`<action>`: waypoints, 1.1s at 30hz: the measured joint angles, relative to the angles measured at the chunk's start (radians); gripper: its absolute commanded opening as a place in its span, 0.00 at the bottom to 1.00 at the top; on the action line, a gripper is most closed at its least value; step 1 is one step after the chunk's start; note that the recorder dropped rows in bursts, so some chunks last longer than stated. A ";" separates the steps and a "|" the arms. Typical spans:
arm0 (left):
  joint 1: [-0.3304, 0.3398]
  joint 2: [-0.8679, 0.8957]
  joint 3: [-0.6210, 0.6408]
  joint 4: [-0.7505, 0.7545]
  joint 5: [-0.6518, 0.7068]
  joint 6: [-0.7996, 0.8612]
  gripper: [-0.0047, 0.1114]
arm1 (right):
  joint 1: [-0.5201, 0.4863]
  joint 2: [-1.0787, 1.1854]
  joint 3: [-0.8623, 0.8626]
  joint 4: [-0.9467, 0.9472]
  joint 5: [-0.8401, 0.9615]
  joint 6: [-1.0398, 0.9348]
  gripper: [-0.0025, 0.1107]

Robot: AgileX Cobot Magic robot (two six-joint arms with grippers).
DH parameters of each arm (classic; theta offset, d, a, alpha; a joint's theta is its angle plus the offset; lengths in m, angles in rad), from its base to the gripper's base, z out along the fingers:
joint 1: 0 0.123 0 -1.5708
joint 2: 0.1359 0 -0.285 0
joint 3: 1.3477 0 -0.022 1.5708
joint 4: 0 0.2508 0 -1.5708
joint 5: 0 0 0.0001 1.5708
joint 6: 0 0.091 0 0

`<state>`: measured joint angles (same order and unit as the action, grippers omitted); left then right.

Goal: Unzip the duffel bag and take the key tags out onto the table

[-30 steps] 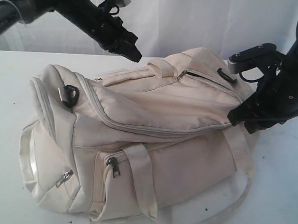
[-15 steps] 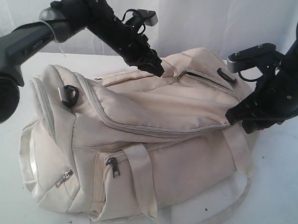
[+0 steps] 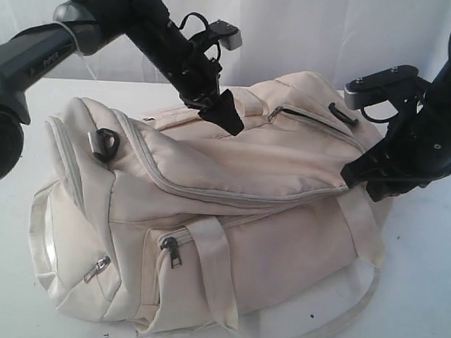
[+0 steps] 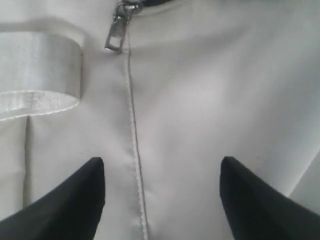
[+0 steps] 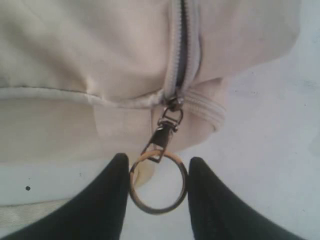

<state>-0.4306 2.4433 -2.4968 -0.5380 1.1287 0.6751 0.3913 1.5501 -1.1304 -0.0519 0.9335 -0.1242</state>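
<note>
- The white table [image 3: 11, 204] spreads under and around everything.
- The cream bag [image 3: 232, 184] lies on its side on the table and fills most of the exterior view. Its long curved top zip [image 3: 209, 192] looks closed along the stretch that shows.
- The left arm [image 3: 143, 17] reaches in from the upper left over the bag's top. The right arm [image 3: 439, 127] stands at the bag's right end.
- The left gripper [image 3: 226, 122] hangs just over the top panel, beside the upper handle [image 3: 248, 102]. Its fingers [image 4: 75, 200] are spread wide with nothing between them but fabric and a stitched seam. Whether the tips touch the cloth I cannot tell.
- The right gripper [image 5: 159, 165] is at the bag's right end, well above the table. Its two fingers are closed against opposite sides of a metal ring [image 5: 159, 182], pinching it.
- A front handle [image 3: 212, 270] loops down across the bag's near face.
- A black clip [image 3: 103, 144] sits on the left shoulder of the bag.
- The ring hangs from a small swivel clasp [image 5: 164, 131], which hooks onto the end of a zip [image 5: 182, 45] at the bag's corner.
- A dark pull [image 4: 116, 36] lies flat on the top panel ahead of the left gripper, at the end of the seam.
- Another pull [image 3: 172, 251] hangs on the front pocket and a third [image 3: 97, 268] on the left end pocket, both well apart from the grippers.
</note>
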 measured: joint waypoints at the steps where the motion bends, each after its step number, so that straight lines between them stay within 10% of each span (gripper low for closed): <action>1: 0.000 -0.004 0.000 0.000 0.000 0.020 0.64 | 0.000 0.000 0.000 0.000 0.000 0.000 0.02; 14: -0.020 -0.010 0.033 0.007 0.000 0.190 0.62 | 0.000 0.000 0.000 0.000 0.000 0.000 0.02; 24: -0.020 -0.010 0.035 0.168 0.000 0.084 0.04 | 0.000 0.000 0.000 0.000 0.002 0.000 0.02; 33: -0.007 -0.108 0.036 0.264 0.002 -0.007 0.04 | 0.000 0.000 0.000 0.014 0.002 0.000 0.02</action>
<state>-0.4380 2.3357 -2.4608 -0.2739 1.1308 0.6682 0.3913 1.5501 -1.1304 -0.0382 0.9353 -0.1242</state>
